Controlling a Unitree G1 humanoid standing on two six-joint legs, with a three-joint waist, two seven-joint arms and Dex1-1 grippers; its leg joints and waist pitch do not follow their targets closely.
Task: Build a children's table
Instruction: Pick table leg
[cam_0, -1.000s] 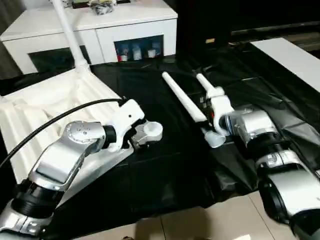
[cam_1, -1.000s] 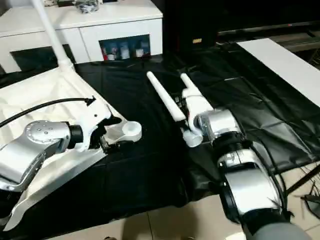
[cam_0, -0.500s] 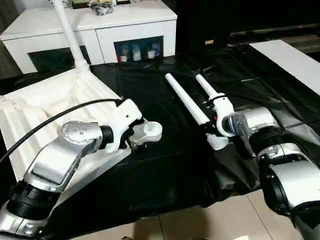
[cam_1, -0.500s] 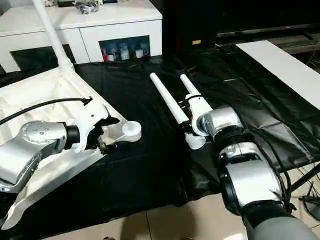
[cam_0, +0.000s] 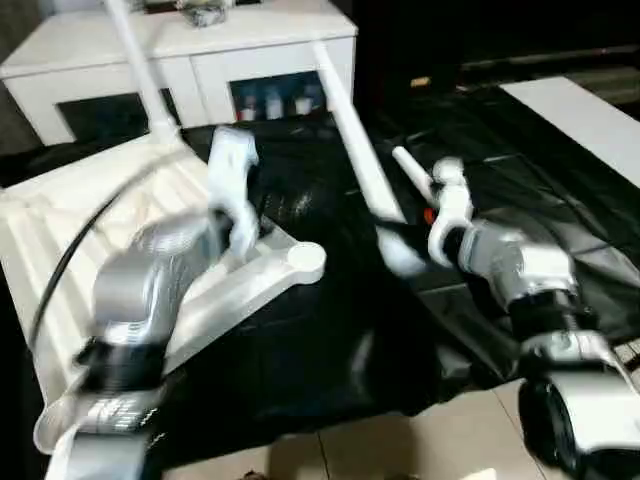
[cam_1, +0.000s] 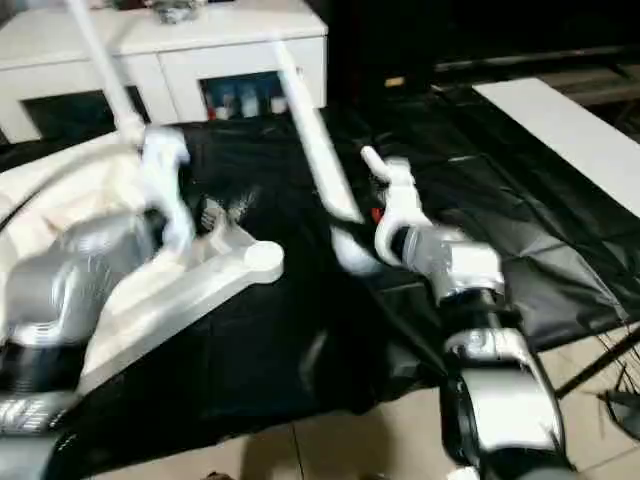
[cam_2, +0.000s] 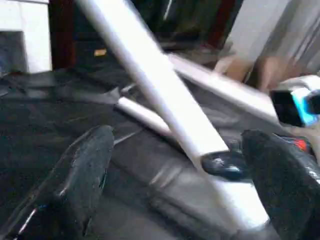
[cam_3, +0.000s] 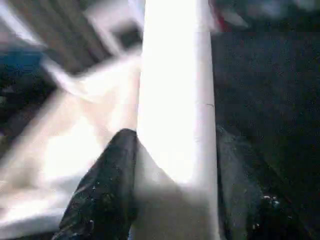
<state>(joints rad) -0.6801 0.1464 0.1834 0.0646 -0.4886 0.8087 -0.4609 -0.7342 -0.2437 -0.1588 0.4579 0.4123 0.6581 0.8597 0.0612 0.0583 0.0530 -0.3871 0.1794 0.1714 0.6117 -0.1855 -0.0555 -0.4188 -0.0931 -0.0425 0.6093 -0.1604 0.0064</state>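
Observation:
The white tabletop (cam_0: 60, 240) lies upside down on the left of the black-covered table, its near corner socket (cam_0: 305, 258) bare. One leg (cam_0: 135, 60) stands upright in the far corner. My right gripper (cam_3: 175, 145) is shut on a second leg (cam_0: 350, 130) near its thick end. That leg hangs above the table, its thin end slanting up toward the cabinet. A third leg (cam_0: 408, 170) lies on the black cover behind my right hand. My left gripper (cam_2: 175, 150) is open, raised over the tabletop and facing the held leg (cam_2: 150, 90).
A white cabinet (cam_0: 200, 40) with dark glass doors stands behind the table. A white board (cam_0: 580, 110) lies at the far right. The black cover (cam_0: 330, 340) hangs over the table's near edge above the tiled floor (cam_0: 400, 450).
My right gripper has closed on the leg and lifted it off the table, thin end tilted up. My left arm has risen from the corner socket to above the tabletop.

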